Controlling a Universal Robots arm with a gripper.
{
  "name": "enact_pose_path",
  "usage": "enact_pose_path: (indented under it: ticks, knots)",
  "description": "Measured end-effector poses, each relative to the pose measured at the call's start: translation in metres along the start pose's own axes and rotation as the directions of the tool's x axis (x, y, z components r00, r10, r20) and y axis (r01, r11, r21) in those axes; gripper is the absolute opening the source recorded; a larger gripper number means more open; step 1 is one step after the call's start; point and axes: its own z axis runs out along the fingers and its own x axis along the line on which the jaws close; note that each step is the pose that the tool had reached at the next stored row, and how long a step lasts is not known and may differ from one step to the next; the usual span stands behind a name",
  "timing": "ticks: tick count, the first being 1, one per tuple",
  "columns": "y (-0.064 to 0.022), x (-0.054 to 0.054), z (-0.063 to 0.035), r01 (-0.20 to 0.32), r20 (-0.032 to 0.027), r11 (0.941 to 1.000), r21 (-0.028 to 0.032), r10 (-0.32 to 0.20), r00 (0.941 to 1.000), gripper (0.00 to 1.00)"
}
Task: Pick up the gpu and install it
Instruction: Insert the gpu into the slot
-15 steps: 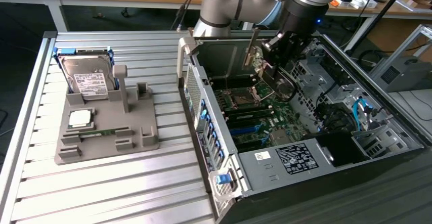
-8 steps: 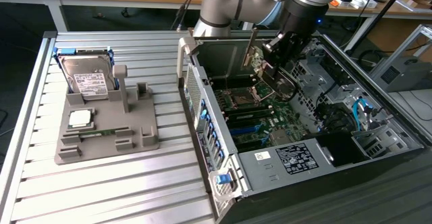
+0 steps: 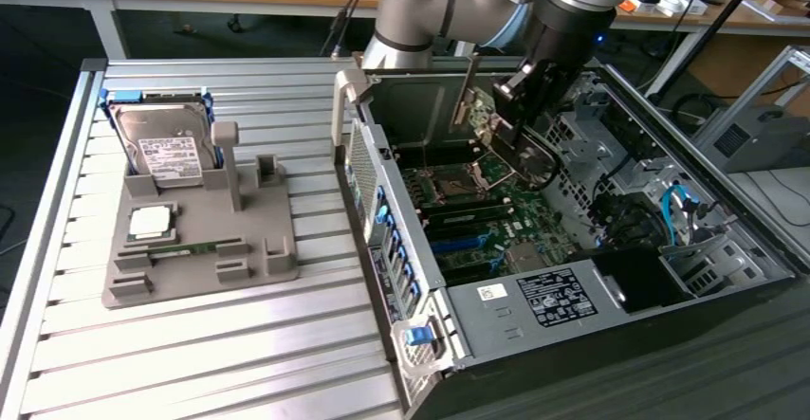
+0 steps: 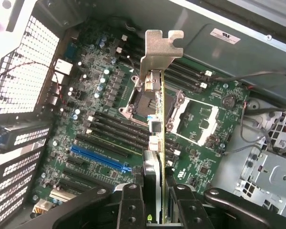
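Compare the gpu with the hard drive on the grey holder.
The gpu is a thin green circuit card with a silver bracket; the hard drive is a boxy silver unit with a white label. The gpu hangs clamped in the end effector over the open computer case; the hard drive leans in the grey holder, untouched. Both are rectangular computer parts.

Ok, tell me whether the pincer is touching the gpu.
Touching. The wrist view shows the pincer with its fingers pressed against both faces of the gpu, holding it on edge above the motherboard.
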Motion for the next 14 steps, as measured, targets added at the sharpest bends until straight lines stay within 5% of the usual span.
enact_pose_path:
  ticks: [14]
  knots:
    - [0.0000, 0.0000, 0.0003, 0.103, -0.0001, 0.9947, -0.0029, -0.103, 0.9947, 0.27]
